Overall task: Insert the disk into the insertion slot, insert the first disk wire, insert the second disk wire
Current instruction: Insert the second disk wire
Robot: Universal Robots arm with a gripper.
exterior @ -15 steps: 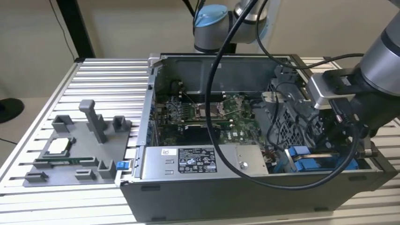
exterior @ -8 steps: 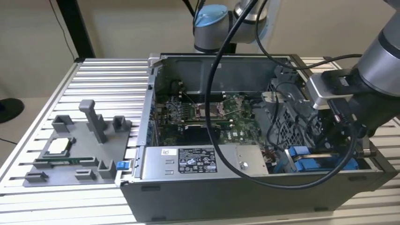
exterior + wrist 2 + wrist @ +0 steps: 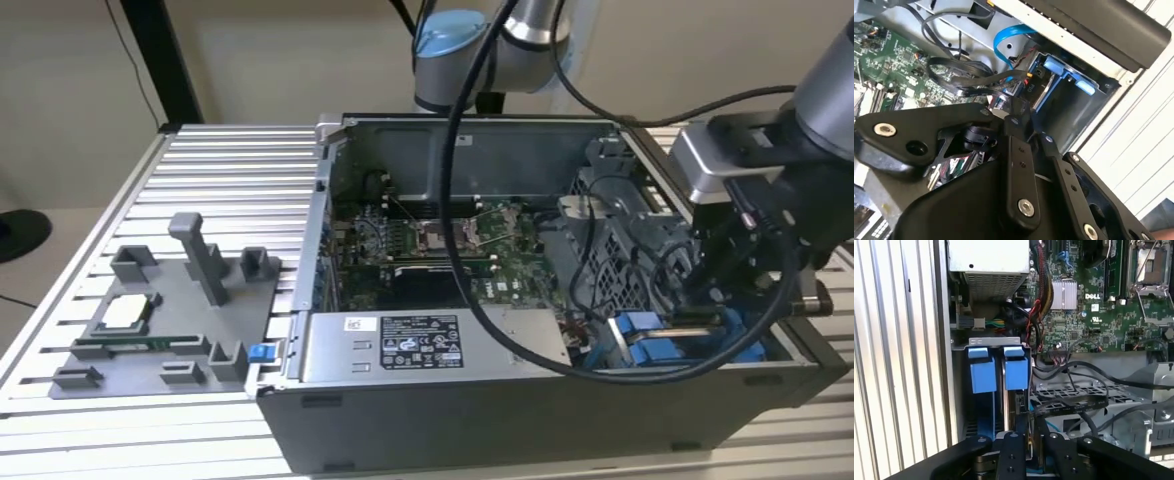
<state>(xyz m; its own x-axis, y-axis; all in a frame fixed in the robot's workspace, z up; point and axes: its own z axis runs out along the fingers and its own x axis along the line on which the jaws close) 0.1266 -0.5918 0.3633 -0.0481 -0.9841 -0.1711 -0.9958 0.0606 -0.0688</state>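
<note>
Bright blue plastic marks the working corner of an open desktop computer case point(image 3: 534, 300) lying on a ribbed aluminium bench point(image 3: 227, 160). In the exterior view, the arm's black gripper point(image 3: 703, 296) reaches down into the case's near corner at the exterior view's right, over the insertion slot point(image 3: 667, 345), with the grey power supply box point(image 3: 420, 345) along the near wall and the motherboard point(image 3: 441, 245) at the centre. In the second wrist view, the gripper point(image 3: 1004, 102) has its black fingers point(image 3: 1016, 150) by a small connector on a bundle of black wires point(image 3: 959, 80), right at the mouth of the bay point(image 3: 1064, 85); whether they truly pinch the plug cannot be told for certain. In the first wrist view, the disk point(image 3: 1013, 405) stands on edge in its blue carrier point(image 3: 1016, 372) already seated in the slot point(image 3: 994, 342) by the case's side wall, and the gripper point(image 3: 1026, 435) sits just over its exposed edge. The disk step looks done; whether the gripper holds a wire stays unclear. The move ahead would call for making sure the gripper is open and lifting it away from the bay.
</note>
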